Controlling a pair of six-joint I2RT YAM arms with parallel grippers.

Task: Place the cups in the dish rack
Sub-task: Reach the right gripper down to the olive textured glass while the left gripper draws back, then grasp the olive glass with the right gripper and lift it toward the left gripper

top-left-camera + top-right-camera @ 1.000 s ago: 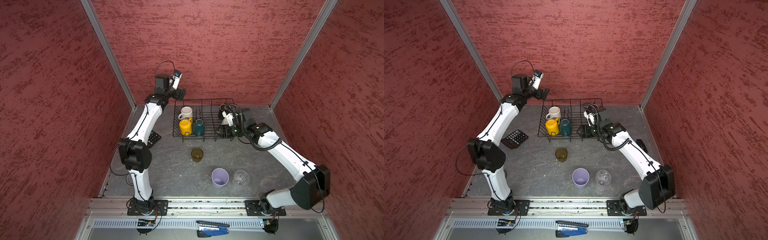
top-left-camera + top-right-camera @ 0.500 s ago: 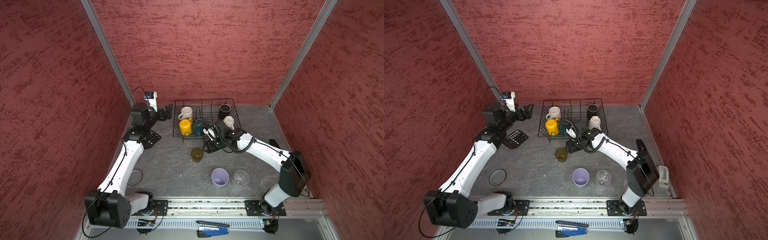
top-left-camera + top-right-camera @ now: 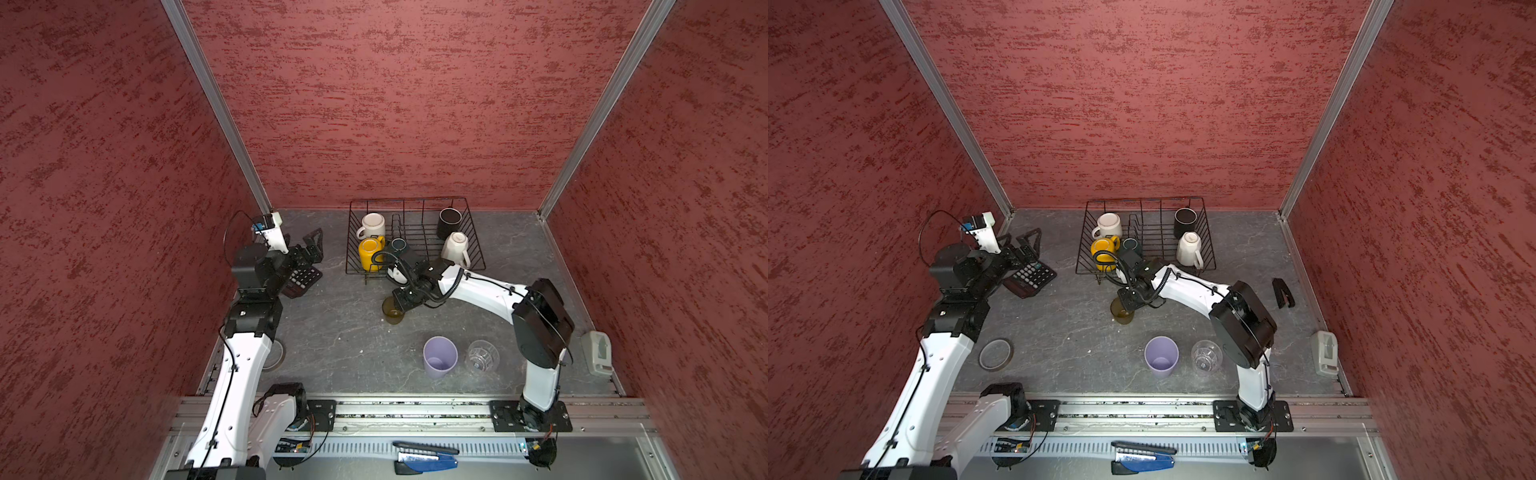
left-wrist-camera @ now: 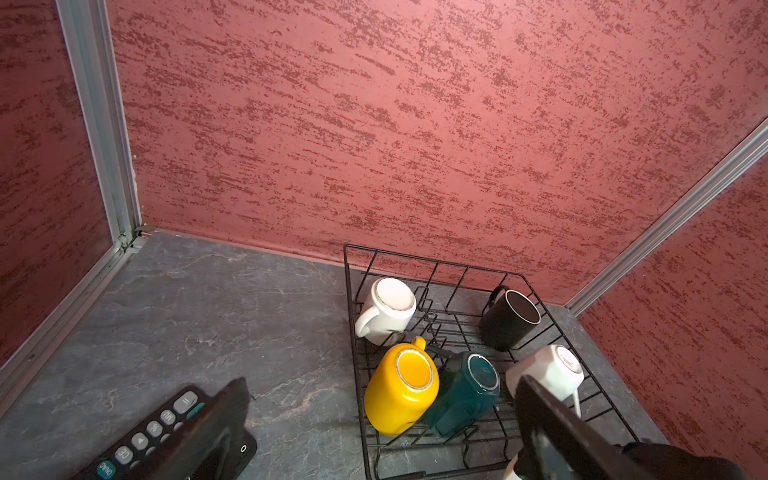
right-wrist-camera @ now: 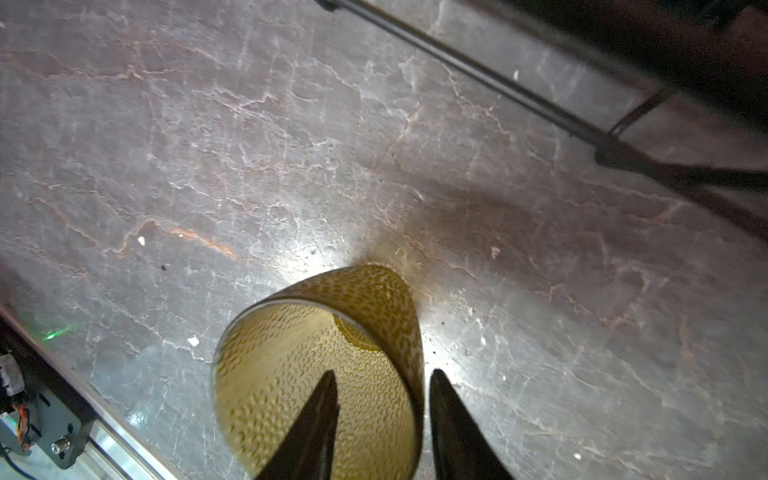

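The right end effector [image 5: 383, 374] is straddling the wall of the olive-brown tumbler [image 5: 282, 365], with one finger reaching inside the mouth and the other sitting outside. Its fingers are standing a little apart, and the inner one is showing a gap to the wall, so nothing is being clamped yet. The left end effector [image 3: 311, 248] is hanging wide apart and empty at the far left, over the calculator [image 3: 301, 278].

The tumbler is standing on the table [image 3: 340, 332] just on the near side of the dish rack [image 3: 407, 200], in front of the teal mug [image 3: 398, 244]. The lavender tumbler [image 3: 439, 357] and the clear glass [image 3: 482, 355] are waiting nearer and to the right.

The tumbler is sitting upright with its mouth facing up and its long axis running vertical.

To my eye, a good pinch is calling for the fingers to be sinking well below the rim and squeezing the wall squarely, since a shallow bite is risking a tilt. The lift is looking safest going straight up, clearing the rack's near wires before heading to the open wire floor right of the dividers
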